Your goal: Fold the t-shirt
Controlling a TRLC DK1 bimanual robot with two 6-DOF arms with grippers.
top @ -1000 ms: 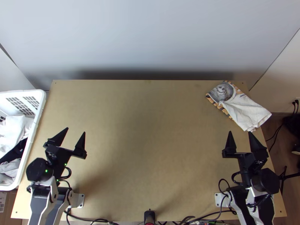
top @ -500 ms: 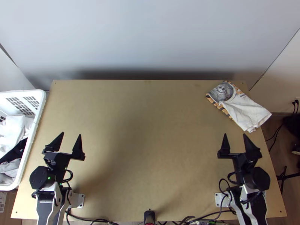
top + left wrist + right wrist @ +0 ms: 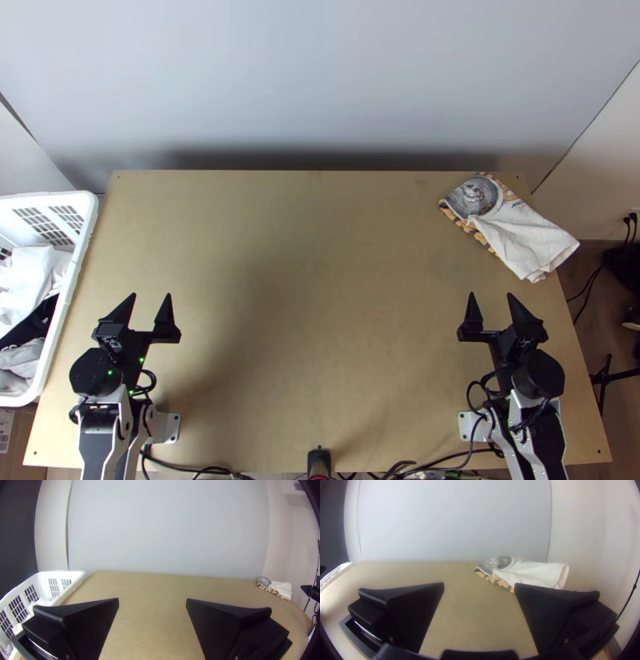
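In the top view my left gripper (image 3: 151,296) stands open over the table's near left part, and my right gripper (image 3: 490,296) stands open near the right side. The white t-shirt (image 3: 524,240), with a grey print and an orange-and-black patterned edge, lies in a folded bundle at the far right corner, apart from both grippers. The left wrist view has the left gripper (image 3: 152,600) with nothing between its fingers and the t-shirt (image 3: 281,588) far off. In the right wrist view the t-shirt (image 3: 533,573) lies beyond the right gripper (image 3: 479,585), partly behind one finger.
A white basket (image 3: 76,280) holding white, black and grey cloths stands along the table's left edge. Bare wood of the table (image 3: 320,304) stretches between the arms. Cables (image 3: 440,464) run along the near edge, and a pale wall (image 3: 320,80) rises behind the table.
Both grippers have come down lower over the table. The right one has also shifted left and the left one slightly left. The t-shirt lies as before.
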